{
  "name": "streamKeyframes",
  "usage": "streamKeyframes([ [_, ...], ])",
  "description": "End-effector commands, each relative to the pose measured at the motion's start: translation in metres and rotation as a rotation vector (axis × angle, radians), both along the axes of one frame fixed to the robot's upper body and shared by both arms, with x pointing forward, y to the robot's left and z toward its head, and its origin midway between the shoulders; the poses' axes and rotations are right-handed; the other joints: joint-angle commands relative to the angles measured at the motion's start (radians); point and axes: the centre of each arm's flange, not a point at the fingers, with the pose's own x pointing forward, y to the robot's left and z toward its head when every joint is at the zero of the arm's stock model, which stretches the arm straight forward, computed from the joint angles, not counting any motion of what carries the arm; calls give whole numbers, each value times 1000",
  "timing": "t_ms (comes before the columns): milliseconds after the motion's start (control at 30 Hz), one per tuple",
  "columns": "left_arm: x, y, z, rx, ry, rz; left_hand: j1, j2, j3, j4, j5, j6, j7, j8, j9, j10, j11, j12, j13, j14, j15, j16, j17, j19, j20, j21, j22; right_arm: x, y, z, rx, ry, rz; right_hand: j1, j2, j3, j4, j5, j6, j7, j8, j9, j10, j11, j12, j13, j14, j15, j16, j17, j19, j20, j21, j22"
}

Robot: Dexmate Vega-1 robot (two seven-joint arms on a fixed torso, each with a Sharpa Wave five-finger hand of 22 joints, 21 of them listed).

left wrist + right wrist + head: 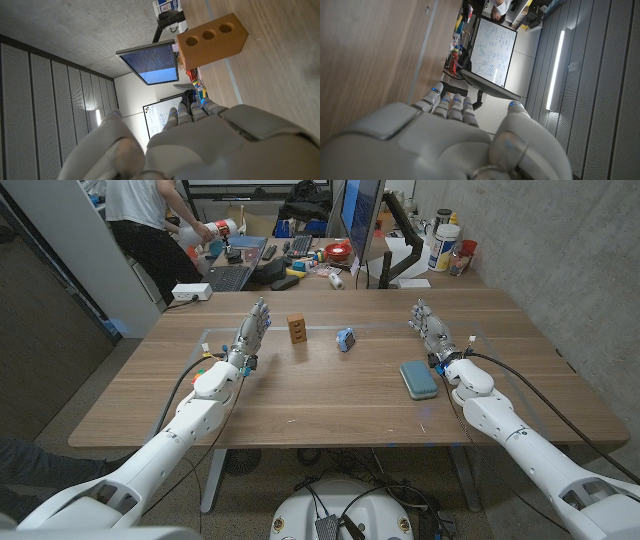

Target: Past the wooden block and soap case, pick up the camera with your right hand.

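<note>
White right hand (431, 327) empty, fingers extended, beside soap case (419, 379)

My target, the small blue camera (345, 339), sits mid-table, apparently upright; the holed wooden block (297, 328) stands left, the teal soap case (419, 379) lies nearer, right.

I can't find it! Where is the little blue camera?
In the head view, the camera sits mid-table, just right of the wooden block and left of the soap case.
</note>
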Motion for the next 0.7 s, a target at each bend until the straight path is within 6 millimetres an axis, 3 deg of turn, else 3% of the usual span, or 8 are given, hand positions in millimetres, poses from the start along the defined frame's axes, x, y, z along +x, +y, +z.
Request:
streamKeyframes([
  [33, -3, -1, 1, 17, 10, 15, 11, 4, 6, -1, 8, -5, -3, 7, 5, -7, -1, 7, 1, -5, -5, 7, 4, -5, -49, 6, 2, 2, 2, 1, -5, -5, -32, 10, 0, 9, -4, 4, 7, 4, 6, 2, 20, 3, 8, 2, 17, 3, 7, 4, 13, -28, 2, 2],
  [200, -2, -2, 1, 18, 13, 10, 12, 7, 6, -3, 9, -5, -3, 7, 5, -6, 2, 7, 1, -5, -5, 7, 4, -5, -46, 6, 2, 1, 4, 4, -14, -25, -42, 36, 14, 21, -22, 4, 43, -2, 18, 4, 61, -3, 19, 3, 41, -4, 6, 2, 39, -29, -3, 2],
  [700, -1, -2, -2, 0, 26, 2, 16, 12, 6, -5, 13, -4, -3, 7, 5, -4, 0, 8, 1, -4, -4, 7, 4, -7, -42, 6, 2, -1, 4, 15, -61, -65, -43, 55, 17, 27, -39, 1, 59, -15, 18, 5, 91, -16, 24, 4, 73, -17, 8, 3, 69, -33, -8, 3],
])
